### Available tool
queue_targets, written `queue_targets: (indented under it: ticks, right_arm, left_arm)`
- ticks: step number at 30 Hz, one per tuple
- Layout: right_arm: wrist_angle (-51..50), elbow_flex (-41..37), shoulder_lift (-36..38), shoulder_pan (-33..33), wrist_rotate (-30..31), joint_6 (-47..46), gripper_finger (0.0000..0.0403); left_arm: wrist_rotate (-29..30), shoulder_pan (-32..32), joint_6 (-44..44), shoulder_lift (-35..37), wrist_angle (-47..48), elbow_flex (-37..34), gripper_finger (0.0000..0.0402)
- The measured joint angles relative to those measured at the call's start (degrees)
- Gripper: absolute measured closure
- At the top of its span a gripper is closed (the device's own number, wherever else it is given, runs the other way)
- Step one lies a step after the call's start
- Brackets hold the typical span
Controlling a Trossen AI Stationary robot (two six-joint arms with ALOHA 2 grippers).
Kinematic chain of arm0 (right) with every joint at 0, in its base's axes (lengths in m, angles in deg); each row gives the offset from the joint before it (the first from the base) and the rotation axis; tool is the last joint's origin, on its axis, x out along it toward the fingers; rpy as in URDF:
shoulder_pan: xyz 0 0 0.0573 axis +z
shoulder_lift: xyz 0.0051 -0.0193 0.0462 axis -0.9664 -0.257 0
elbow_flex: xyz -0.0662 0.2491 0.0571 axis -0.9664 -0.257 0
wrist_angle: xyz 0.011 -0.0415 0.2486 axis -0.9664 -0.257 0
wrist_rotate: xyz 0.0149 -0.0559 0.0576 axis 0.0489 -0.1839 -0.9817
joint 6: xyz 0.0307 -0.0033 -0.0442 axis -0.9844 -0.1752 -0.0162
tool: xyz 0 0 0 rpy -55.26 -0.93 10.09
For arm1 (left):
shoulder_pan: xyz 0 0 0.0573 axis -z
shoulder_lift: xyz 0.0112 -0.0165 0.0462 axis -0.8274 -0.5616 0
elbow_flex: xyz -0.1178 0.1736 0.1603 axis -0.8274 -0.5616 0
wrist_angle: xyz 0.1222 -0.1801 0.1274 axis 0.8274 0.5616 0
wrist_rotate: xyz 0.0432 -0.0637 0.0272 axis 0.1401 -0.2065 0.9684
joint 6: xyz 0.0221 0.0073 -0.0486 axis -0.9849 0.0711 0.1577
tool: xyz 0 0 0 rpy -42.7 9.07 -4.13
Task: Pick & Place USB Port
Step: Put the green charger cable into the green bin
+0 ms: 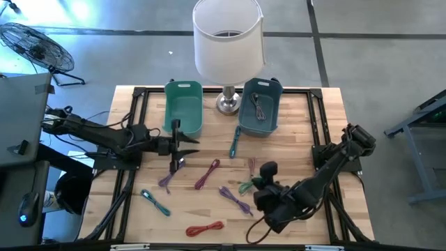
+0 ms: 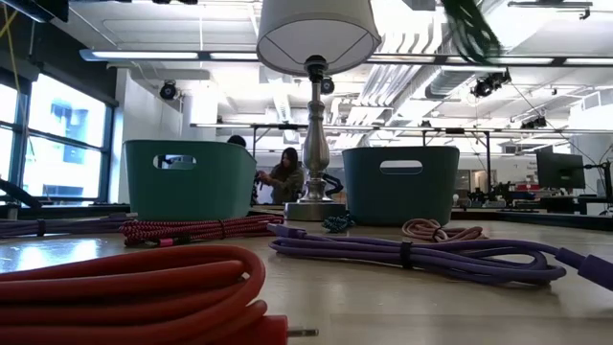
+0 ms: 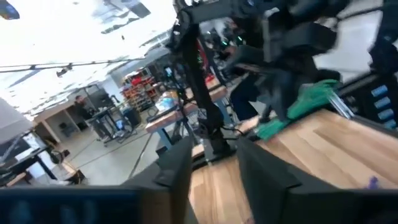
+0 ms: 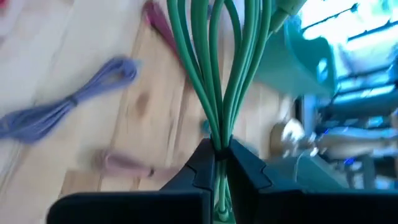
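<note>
A green cable [image 4: 217,74], coiled into long loops, is held off the table by my right gripper [image 4: 217,155], which is shut on it over the table's near right part [image 1: 255,185]. In the left wrist view the cable [image 3: 308,99] hangs under that arm. My left gripper [image 1: 187,144] hovers near the light green bin [image 1: 183,108], at that bin's near end. Its fingers [image 3: 180,171] stand apart with nothing between them. A darker teal bin [image 1: 259,104] at the back holds one dark cable. My right gripper pinches the green cable's gathered end [image 4: 217,142] between its two fingers. The loops fan out ahead of the fingertips, along the line of the fingers. The cable is lifted clear of the table.
A lamp [image 1: 228,42] stands between the two bins. Loose coiled cables lie on the wooden table: purple [image 1: 167,180], maroon [image 1: 207,174], purple [image 1: 235,199], teal [image 1: 155,202], red [image 1: 204,228], pink [image 1: 251,167], and a teal one [image 1: 235,143] near the darker bin.
</note>
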Motion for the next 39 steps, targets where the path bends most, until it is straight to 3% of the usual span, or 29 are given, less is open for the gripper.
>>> queue_targets:
  ticks: [5, 11, 17, 21, 27, 34, 39]
  right_arm:
    - [12.8, 0.2, 0.0, -2.4, 4.6, 14.1, 0.039]
    - [27.0, 0.2, 0.0, -7.5, 4.2, 28.1, 0.039]
    - [40.4, 0.2, 0.1, -11.1, -5.2, 39.0, 0.039]
    - [46.8, 0.2, 0.1, -12.7, -8.0, 45.3, 0.039]
    - [50.8, 0.2, 0.1, -16.0, -14.3, 48.3, 0.039]
    - [52.1, 0.2, 0.1, -19.9, -17.6, 51.0, 0.039]
    - [54.3, 0.2, 0.1, -22.3, -22.1, 51.3, 0.039]
  left_arm:
    - [-3.0, 0.2, 3.7, 0.0, -1.6, 0.0, 0.0221]
    - [-9.7, 0.2, 11.3, 0.0, -2.6, 0.0, 0.022]
    - [-9.7, 0.2, 11.4, 0.0, -2.8, 0.0, 0.0225]
    - [-9.5, 0.2, 11.2, -0.6, -2.8, 0.0, 0.0225]
    - [-9.3, 0.2, 10.7, -1.3, -3.5, 0.0, 0.0225]
    - [-9.4, 0.2, 9.7, -1.7, -4.7, 0.0, 0.0225]
    - [-12.1, 0.2, 9.7, -1.7, -3.8, 0.0, 0.0225]
